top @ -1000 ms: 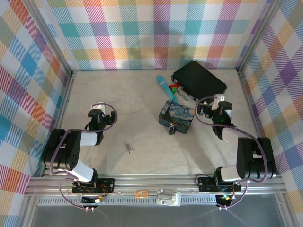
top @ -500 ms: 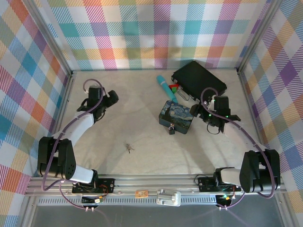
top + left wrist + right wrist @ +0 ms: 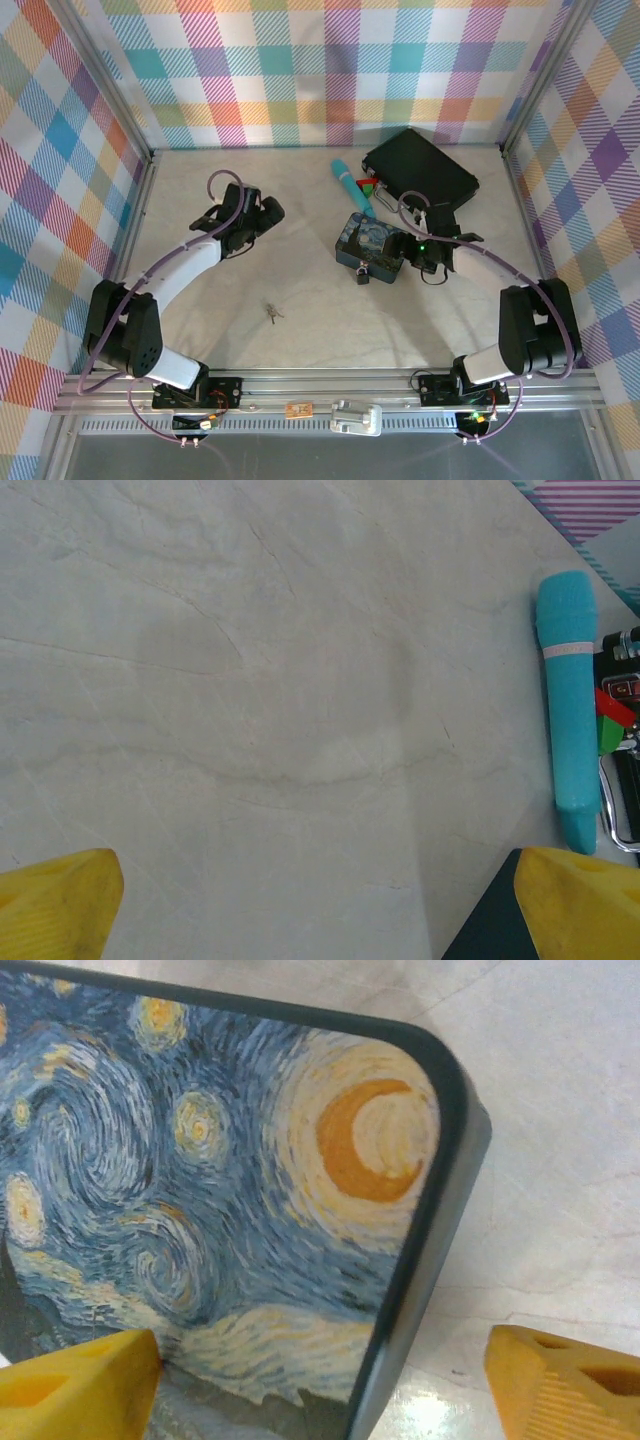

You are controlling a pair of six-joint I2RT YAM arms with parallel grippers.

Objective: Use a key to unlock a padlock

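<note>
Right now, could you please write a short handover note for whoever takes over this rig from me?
The left gripper is open and empty, over the table beside the teal stick.
The right gripper is open, its fingers astride a corner of the painted tin, not clamped.
The padlock lies against the tin's near side; the key lies apart, nearer the arm bases.
Done: nothing picked up.
Left: grasp the key, steady the padlock, unlock it.

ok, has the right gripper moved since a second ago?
Yes. In the top view the right gripper has swung left, away from the black case, up to the right edge of the painted tin.
</note>
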